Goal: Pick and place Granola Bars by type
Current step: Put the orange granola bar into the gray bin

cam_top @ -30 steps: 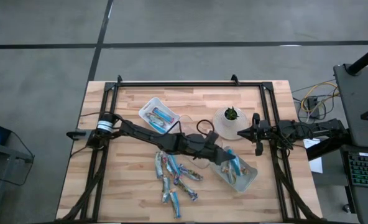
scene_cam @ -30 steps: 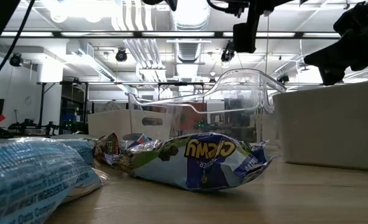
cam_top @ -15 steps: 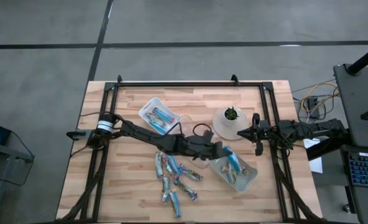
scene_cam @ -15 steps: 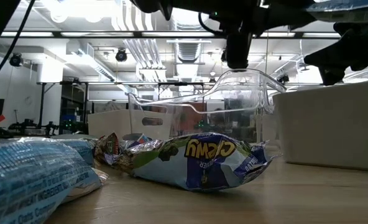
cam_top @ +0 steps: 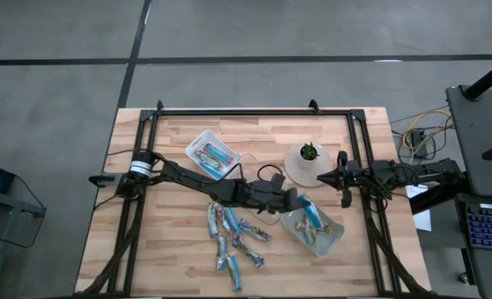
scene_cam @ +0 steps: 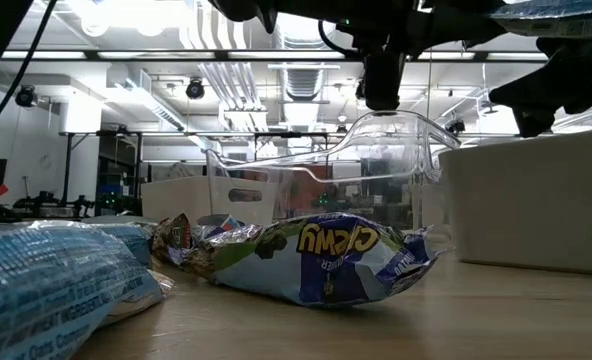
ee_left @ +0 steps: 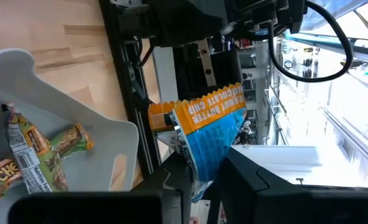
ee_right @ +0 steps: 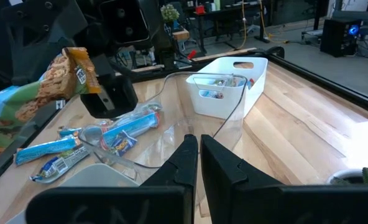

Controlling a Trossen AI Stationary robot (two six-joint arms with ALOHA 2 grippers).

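Left gripper (ee_left: 202, 177) pinches a blue-and-orange granola bar (ee_left: 212, 134) tight, above the grey tray (cam_top: 329, 241) of greenish bars. Right gripper (ee_right: 196, 152) waits beside the plant pot (cam_top: 306, 164), fingers pressed together, holding nothing.

The blue bar (ee_left: 210, 134) has its lower end hidden between the left tool's fingers (ee_left: 171, 186).

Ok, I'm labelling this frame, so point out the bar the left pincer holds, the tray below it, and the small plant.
blue granola bar (ee_left: 212, 134): left wrist view, mid wrapper.
grey tray (cam_top: 335, 239): high view, right rim.
small plant (cam_top: 310, 152): high view, green leaves.
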